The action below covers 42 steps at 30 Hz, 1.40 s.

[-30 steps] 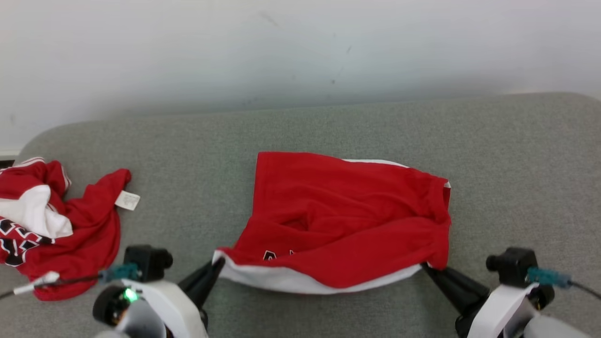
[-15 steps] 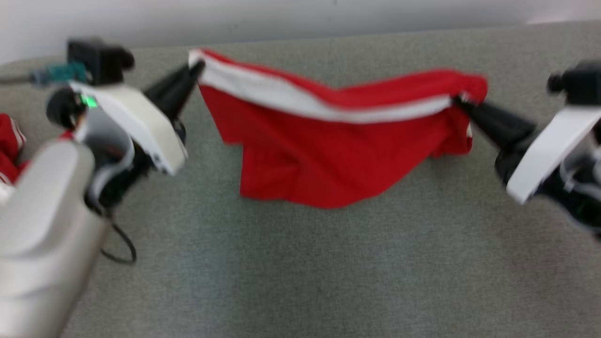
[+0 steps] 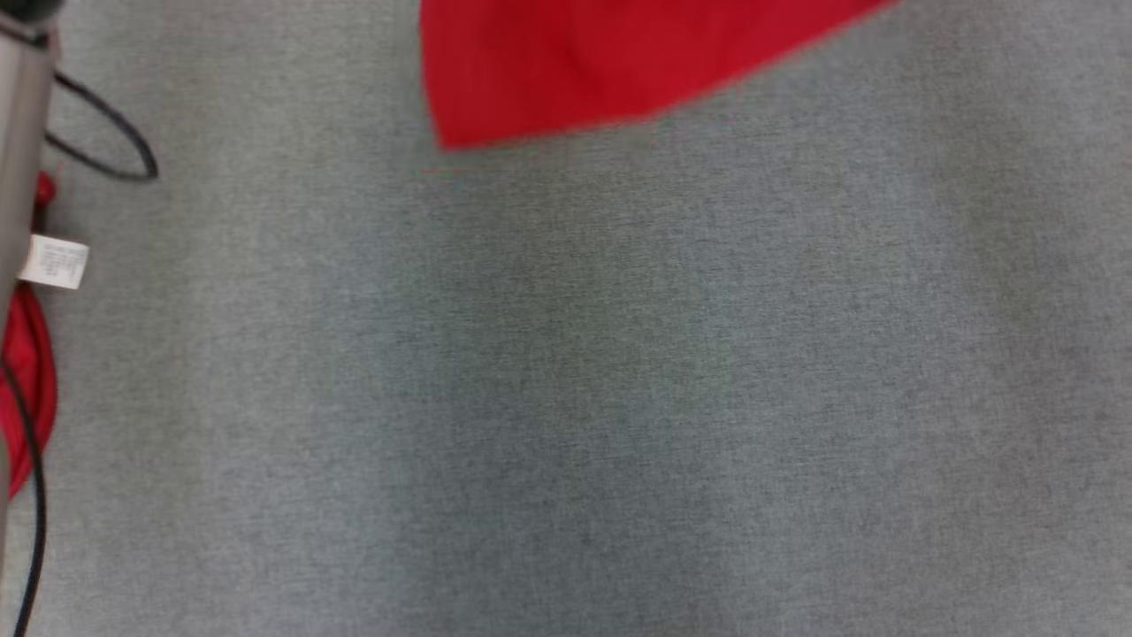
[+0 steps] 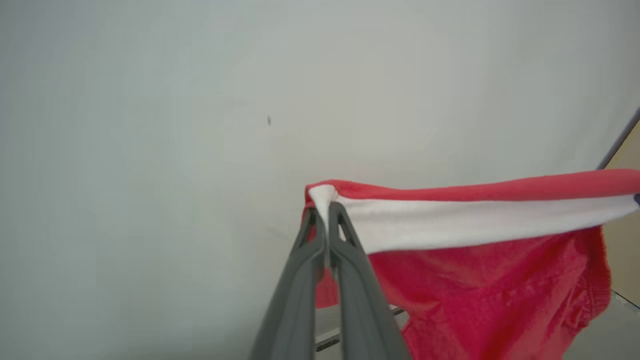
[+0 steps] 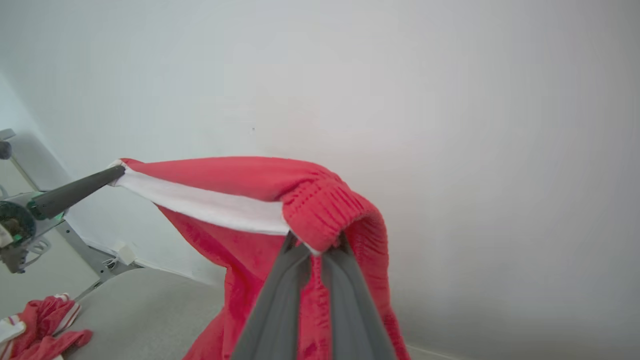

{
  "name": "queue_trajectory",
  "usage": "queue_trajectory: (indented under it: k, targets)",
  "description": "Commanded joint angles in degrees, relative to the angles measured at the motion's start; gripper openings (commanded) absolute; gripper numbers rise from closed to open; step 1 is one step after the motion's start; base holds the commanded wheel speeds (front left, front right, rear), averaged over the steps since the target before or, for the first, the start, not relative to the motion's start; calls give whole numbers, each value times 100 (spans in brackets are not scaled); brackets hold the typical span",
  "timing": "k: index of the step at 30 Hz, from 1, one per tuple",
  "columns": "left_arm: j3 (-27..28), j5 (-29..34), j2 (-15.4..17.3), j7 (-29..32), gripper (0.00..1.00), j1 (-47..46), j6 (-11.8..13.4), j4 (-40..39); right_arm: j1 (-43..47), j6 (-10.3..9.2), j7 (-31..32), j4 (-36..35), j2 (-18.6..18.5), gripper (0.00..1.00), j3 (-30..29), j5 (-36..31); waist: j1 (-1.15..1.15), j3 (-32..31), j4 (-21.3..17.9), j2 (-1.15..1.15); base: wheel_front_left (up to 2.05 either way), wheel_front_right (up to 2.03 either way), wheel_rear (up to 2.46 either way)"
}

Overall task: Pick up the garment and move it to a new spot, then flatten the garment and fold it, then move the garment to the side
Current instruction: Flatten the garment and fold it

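The garment [image 4: 475, 280], red with a white band along its upper edge, hangs in the air between the two grippers, stretched in front of a pale wall [image 4: 150, 125]. In the left wrist view the left gripper [image 4: 324, 212] has its two dark fingers pressed together on one corner of the white band, and the cloth comes out just above the tips. In the right wrist view the right gripper [image 5: 316, 245] pinches the other end, where the ribbed red edge folds over it (the tips themselves are hidden under the cloth). The same view shows the left gripper far at the left, holding its corner. The band runs nearly straight from one gripper to the other, while the rest of the garment falls loosely under it.

In the head view, which is a little blurred, the lower part of the garment comes in from the top edge, above the grey surface [image 3: 619, 398]. Whether it touches the surface cannot be told. At the left edge of this view there are a pale forearm [image 3: 19, 133], a black cable [image 3: 152, 164] and a second red garment [image 3: 31, 389] with a white label [image 3: 55, 263], lying on the surface. In the right wrist view this red and white heap lies at the lower left, well apart from the hanging garment.
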Motion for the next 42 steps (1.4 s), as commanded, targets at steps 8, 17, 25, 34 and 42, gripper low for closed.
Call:
queue_trajectory:
  k: [8, 17, 25, 34, 42]
  targets:
    - [-253, -243, -186, -562, 0, -1128, 12, 683, -864, -12, -773, 725, 235, 0, -81, -144, -2, -36, -12, 0, 0, 0, 0]
    - [-997, -971, -125, -266, 0, -621, 11, 612, -315, -11, -649, 582, 118, 0, 561, 83, -2, 13, 131, 0, 0, 0, 0]
    - [-1865, -1691, 562, 277, 0, 602, 11, 95, 692, -11, 7, -121, -164, 0, 1438, 556, -2, -459, 120, 0, 0, 0, 0]
    - [-2461, -2692, 1455, 1222, 0, 2144, 12, -730, 2019, -11, 732, -1071, -630, 0, 2028, 916, -2, -1487, 95, 0, 0, 0, 0]
    - [-2799, -3419, 2031, 1962, 0, 3404, 69, -1554, 3266, -11, 1083, -1865, -1073, 0, 2107, 997, -2, -2278, 133, 0, 0, 0, 0]
